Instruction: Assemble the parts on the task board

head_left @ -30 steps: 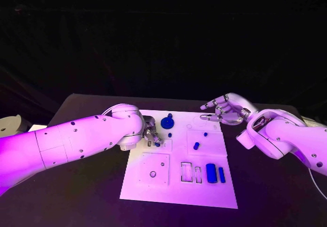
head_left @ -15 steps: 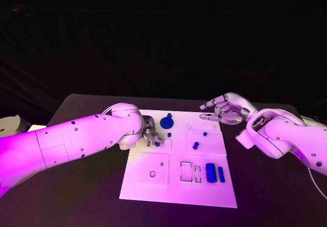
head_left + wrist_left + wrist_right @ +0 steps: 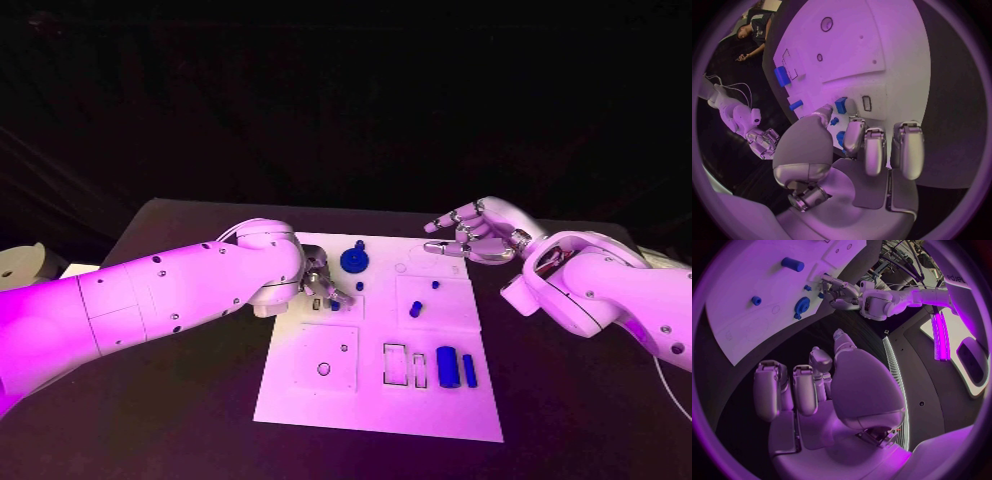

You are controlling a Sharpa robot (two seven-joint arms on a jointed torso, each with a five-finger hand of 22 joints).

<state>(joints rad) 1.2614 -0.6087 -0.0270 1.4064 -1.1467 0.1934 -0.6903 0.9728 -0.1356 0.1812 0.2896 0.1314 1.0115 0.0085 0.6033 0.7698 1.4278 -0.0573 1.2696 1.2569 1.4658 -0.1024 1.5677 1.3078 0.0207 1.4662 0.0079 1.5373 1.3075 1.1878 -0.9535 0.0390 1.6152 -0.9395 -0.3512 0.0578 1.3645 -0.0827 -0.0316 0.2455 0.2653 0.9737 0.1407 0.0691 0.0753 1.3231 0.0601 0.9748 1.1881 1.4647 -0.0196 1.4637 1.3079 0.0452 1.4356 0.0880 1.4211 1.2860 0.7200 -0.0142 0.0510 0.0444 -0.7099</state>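
The white task board [image 3: 332, 385] lies mid-table. My left hand [image 3: 320, 285] is low over its left middle. The thumb and fingertips [image 3: 853, 134] crowd round small blue parts [image 3: 841, 105]; I cannot tell whether one is pinched. A round blue part [image 3: 355, 262] stands just beyond that hand. Two small blue parts [image 3: 415, 308] sit right of centre. Two blue blocks [image 3: 447, 366] lie near the board's front right. My right hand [image 3: 476, 232] hovers at the board's far right corner, with loosely curled fingers [image 3: 804, 387] holding nothing.
Outlined empty slots [image 3: 394, 363] and a round hole [image 3: 323, 368] mark the board's front half. Black table [image 3: 173, 400] surrounds the board. A white object [image 3: 18, 262] sits at the table's far left edge.
The left hand's fingers have shifted very slightly over the small blue parts. The right hand has stayed where it was.
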